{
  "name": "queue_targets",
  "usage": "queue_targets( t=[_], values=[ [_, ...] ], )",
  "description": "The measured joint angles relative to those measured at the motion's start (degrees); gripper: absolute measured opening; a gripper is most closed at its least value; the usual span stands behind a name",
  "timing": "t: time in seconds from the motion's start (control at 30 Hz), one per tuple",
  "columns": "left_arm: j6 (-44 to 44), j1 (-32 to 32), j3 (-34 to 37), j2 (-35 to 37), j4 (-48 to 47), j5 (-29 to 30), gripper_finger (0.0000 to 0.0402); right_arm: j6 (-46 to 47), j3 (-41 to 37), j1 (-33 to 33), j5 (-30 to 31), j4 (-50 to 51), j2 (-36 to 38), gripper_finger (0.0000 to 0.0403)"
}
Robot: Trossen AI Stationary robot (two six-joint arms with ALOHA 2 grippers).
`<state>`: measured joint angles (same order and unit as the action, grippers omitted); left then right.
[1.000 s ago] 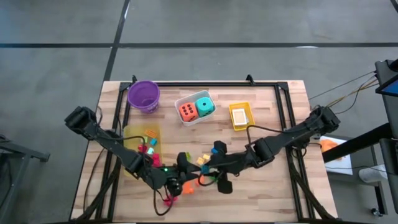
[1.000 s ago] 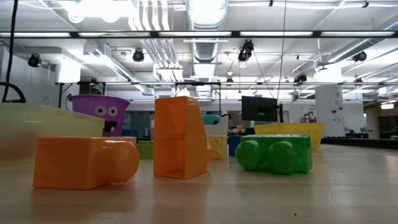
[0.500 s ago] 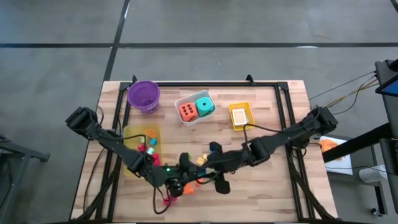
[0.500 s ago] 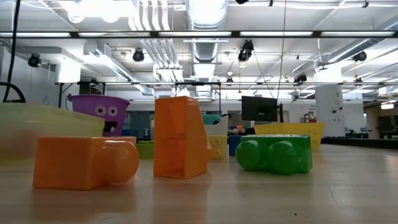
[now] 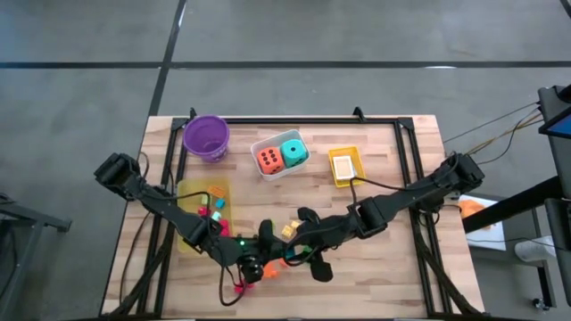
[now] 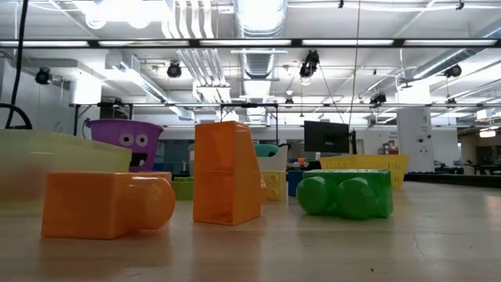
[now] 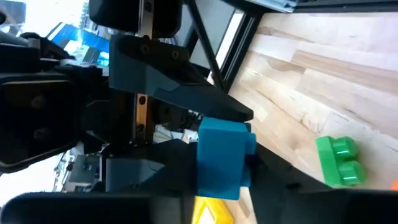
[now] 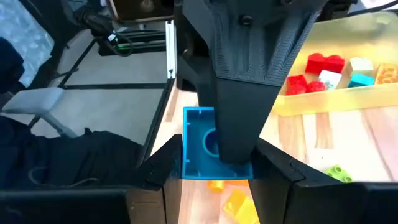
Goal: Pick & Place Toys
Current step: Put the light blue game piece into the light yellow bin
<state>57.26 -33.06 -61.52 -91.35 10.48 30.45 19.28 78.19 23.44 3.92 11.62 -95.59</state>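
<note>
Blue plastic was what both of your arms met over: one blue block sat between the two grippers near the table's front edge, among the loose toys. You had the right gripper pinched part-way shut on it, its fingers flanking the block's hollow underside, so the open face looked back at that wrist camera. Your left gripper had its dark fingers on either side of the same block, narrowed about as far, but from these views you could not be sure it was truly bearing on the plastic. Two grippers on one piece reads to me as a handover.

That would make sense, because the yellow tray with the red pieces already in it lay on the left arm's side, within its easier reach. On the wood beside you lay a green block, and lower down two orange blocks and a yellow block waited unsorted. Both dice rested in the white tray, next to the purple bowl.
</note>
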Motion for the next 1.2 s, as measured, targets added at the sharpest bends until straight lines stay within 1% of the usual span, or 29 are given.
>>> queue_targets(
  t=[0.07, 0.2, 0.3, 0.37, 0.5, 0.57, 0.63, 0.7, 0.83, 0.9, 0.97, 1.2],
  values=[
    [0.23, 0.00, -0.04, 0.00, 0.09, -0.45, 0.0084, 0.21, 0.00, -0.06, -0.41, 0.06, 0.00, 0.0131],
    [0.01, 0.00, -0.04, 0.00, 0.16, -0.45, 0.0084, -0.01, 0.00, -0.09, -0.27, -0.09, 0.00, 0.0131],
    [-1.83, 0.00, -0.04, 0.00, 0.03, -0.47, 0.0084, 0.06, 0.00, -0.09, -0.26, -0.27, 0.00, 0.0133],
    [-3.03, 0.04, -0.04, 0.00, 0.00, -0.43, 0.0084, -0.06, 0.00, -0.15, -0.08, -0.29, 0.00, 0.0160],
    [-6.00, 0.04, -0.04, 0.06, 0.00, -0.42, 0.0084, -0.61, 0.00, -0.25, 1.41, -0.62, 0.00, 0.0235],
    [-7.00, 0.07, -0.04, 0.11, 0.03, -0.46, 0.0084, 0.13, 0.00, -0.28, 1.65, -0.44, 0.00, 0.0259],
    [-7.00, 0.07, -0.04, 0.13, 0.03, -0.46, 0.0084, 0.91, -0.05, -0.29, 1.90, -0.31, 0.00, 0.0272],
    [-7.32, 0.07, -0.04, 0.15, -0.06, -0.43, 0.0084, 0.91, -0.31, -0.31, 3.08, -0.31, 0.04, 0.0277],
    [-11.48, 0.19, -0.04, 0.24, -0.76, -0.02, 0.0084, 0.80, -0.40, -0.29, 6.44, -0.03, 0.07, 0.0280],
    [-13.61, 0.22, -0.04, 0.28, -1.30, 0.70, 0.0084, 0.21, -0.44, -0.37, 6.80, 0.00, 0.07, 0.0281],
    [-16.54, 0.20, -0.04, 0.30, -1.94, 1.92, 0.0084, 0.21, -0.56, -0.44, 6.97, 0.04, 0.07, 0.0281],
    [-29.84, 0.20, -0.06, 1.44, -7.00, 2.99, 0.0084, 0.96, -0.64, -0.48, 7.58, 2.87, 0.07, 0.0282]
  ],
)
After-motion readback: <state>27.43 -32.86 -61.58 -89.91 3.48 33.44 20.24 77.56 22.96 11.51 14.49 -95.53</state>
